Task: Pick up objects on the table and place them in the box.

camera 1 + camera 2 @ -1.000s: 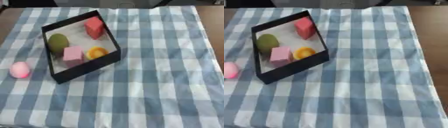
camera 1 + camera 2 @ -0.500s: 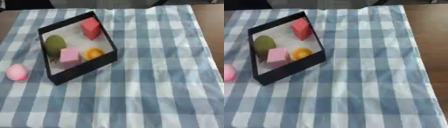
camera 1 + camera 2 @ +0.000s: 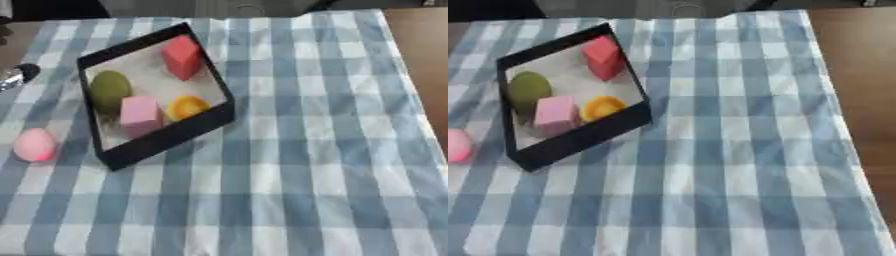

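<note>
Left eye view is showing a pink egg-shaped object (image 3: 35, 145) lying on the blue checked cloth (image 3: 306, 150) of the bench, just left of the black box (image 3: 166, 135). Only a dark-and-silver tip (image 3: 17, 75) is showing at the left edge; fingers cannot be told. No writing is showing.

table (image 3: 420, 55) | blue checked cloth (image 3: 297, 165) | black box (image 3: 166, 137) | pink egg shape (image 3: 35, 145)
</note>
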Motion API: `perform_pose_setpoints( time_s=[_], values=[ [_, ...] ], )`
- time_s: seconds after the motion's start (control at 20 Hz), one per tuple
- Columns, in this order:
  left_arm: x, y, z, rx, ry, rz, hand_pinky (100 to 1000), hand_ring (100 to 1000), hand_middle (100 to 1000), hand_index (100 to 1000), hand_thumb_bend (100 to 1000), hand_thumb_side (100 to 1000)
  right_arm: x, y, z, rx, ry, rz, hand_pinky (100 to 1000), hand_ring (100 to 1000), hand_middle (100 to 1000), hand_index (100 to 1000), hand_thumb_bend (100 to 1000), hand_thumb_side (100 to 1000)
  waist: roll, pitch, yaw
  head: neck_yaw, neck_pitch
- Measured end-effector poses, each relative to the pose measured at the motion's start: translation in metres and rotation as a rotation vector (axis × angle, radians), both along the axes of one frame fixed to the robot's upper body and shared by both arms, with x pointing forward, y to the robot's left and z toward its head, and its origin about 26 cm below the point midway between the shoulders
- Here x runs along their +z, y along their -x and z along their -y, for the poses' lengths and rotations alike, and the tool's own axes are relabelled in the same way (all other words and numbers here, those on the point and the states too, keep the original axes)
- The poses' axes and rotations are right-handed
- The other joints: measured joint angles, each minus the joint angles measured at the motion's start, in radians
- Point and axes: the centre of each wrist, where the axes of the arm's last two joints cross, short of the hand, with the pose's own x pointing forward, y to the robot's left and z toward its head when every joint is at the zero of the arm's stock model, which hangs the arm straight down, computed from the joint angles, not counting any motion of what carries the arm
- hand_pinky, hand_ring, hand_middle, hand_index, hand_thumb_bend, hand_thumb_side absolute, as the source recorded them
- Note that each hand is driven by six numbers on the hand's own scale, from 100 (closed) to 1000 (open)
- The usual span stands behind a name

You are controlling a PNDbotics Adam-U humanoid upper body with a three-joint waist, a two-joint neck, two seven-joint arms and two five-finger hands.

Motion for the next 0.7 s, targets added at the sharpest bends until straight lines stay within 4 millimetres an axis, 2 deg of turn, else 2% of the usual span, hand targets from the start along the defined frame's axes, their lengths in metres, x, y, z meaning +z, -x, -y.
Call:
perform_pose_setpoints(
  time_s=[0.25,0.5,0.7],
  values=[
    [-0.0065,-0.0013,0.0040,-0.002,0.012,-0.061,854,852,757,873,413,521,-0.0006,-0.0002,0.0002,-0.001,-0.001,-0.004,840,726,751,824,493,413,0.000,0.000,-0.004,0.007,0.000],
    [-0.0085,-0.0020,0.0063,-0.023,0.049,-0.114,864,867,768,880,370,435,-0.0029,-0.0013,0.0006,-0.003,-0.009,-0.012,840,724,749,824,496,413,0.000,0.000,-0.006,0.014,0.000],
    [-0.0092,-0.0016,0.0056,-0.086,0.094,-0.186,868,871,767,880,398,460,-0.0060,-0.0015,0.0024,-0.012,-0.012,-0.024,840,723,748,823,492,414,0.000,0.000,-0.003,0.014,0.000]
  ],
)
